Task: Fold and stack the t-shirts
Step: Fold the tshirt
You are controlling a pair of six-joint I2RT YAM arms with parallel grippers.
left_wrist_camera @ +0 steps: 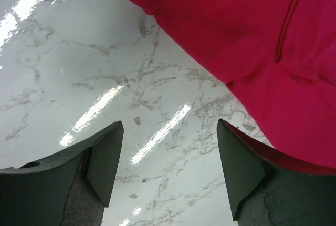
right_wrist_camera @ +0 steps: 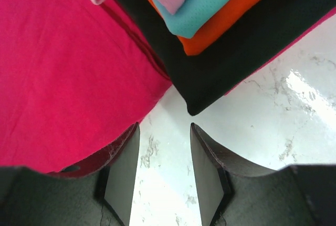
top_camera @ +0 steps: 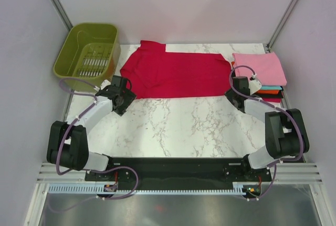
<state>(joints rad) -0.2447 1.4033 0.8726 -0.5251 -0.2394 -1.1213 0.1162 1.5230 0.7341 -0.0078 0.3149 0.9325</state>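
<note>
Worktop: white marble with grey veins, glossy under the lights.
Crimson t-shirt: lies spread flat at 12 o'clock on the worktop, long side running from 9 to 3 o'clock; a sleeve pokes out at its 11 o'clock corner.
Stack: folded t-shirts at 2 o'clock, just beside the crimson shirt's right end. Pink t-shirt on top, then teal t-shirt, orange t-shirt, black t-shirt, and a red t-shirt at the bottom.
Basket: olive-green plastic, at 10 o'clock, off the worktop's far left corner, well apart from the stack.
Left pincer: at the crimson shirt's 8 o'clock corner. Wrist view shows jaws spread wide over bare marble, nothing between them; the shirt's hem lies beside the right finger.
Right pincer: at the shirt's 4 o'clock corner, close against the stack. Jaws parted, only marble in the gap; crimson cloth overlaps the outer side of one finger. Whether it presses the cloth, I cannot tell.
</note>
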